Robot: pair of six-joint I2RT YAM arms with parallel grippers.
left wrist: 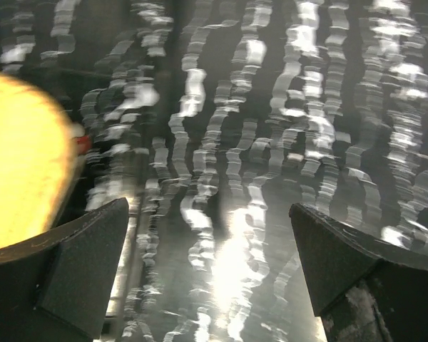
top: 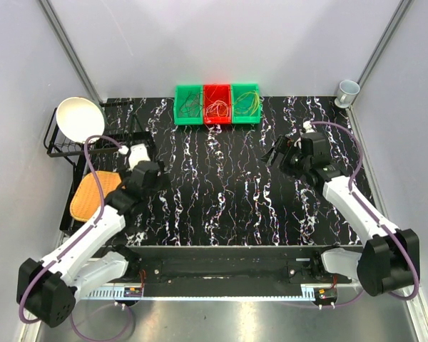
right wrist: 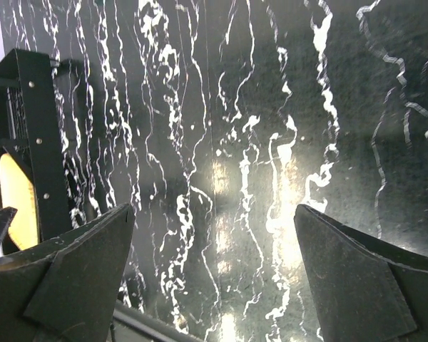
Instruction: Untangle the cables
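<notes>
Cables (top: 217, 108): thin curly loops lying in three trays at the far edge of the table, well apart from both arms.
Cable direction: the loops coil back on themselves and are too fine to tell which way any one strand runs; the row of trays that holds them runs left to right.
Table (top: 221, 206): black with white marble veining, bare across its middle.
Pad (top: 94, 194): orange-yellow and waffle-textured, at the near left edge, just beside the left arm.
Left gripper (left wrist: 208, 208): released, its fingers spread wide with only blurred tabletop between them, and the yellow pad at the left of its view.
Right gripper (right wrist: 214, 208): released, its fingers spread wide over bare tabletop on the right side.
Rack (top: 60, 148): black wire, at the far left, with a white bowl (top: 80, 117) resting on it.
Left green tray (top: 189, 122): dark and green strands.
Red tray (top: 217, 122): pale and orange strands.
Right green tray (top: 245, 120): yellow-green strands.
Cup (top: 347, 91): pale, in the far right corner.
Views: only the top camera shows the cables and trays. Both wrist cameras show mostly tabletop, and the right one also catches the black rack at its left edge.
</notes>
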